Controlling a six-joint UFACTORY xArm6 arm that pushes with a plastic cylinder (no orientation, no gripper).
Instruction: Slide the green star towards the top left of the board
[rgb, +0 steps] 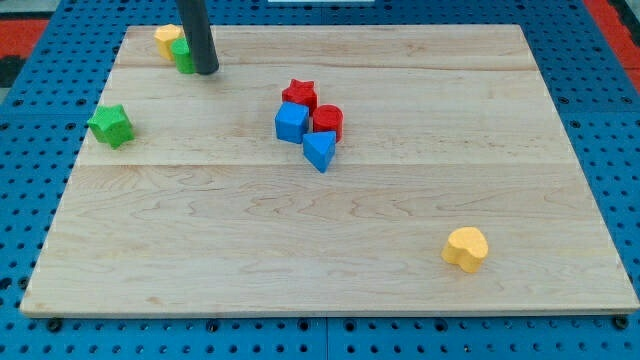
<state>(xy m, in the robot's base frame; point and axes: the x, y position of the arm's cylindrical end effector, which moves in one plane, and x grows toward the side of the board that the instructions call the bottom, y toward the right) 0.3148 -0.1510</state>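
you get bright, even light from overhead. the bench (330, 250) shows pale wood with no harsh glare. the blocks throw only short, soft shadows. focus stays sharp throughout, edges look straight, no motion blur.

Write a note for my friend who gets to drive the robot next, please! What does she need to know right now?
No claw here, only a rod. My tip sits near the view's top left, right beside a green block that it partly hides; a yellow block touches that one.
The green star lies near the board's left edge, below my tip and apart from it, so the push is not done.
Left to do: bring my tip under the star and slide it up toward the top left corner.
Elsewhere: red star, red block, blue cube and blue triangle-like block clustered mid-board; yellow heart at the lower right.
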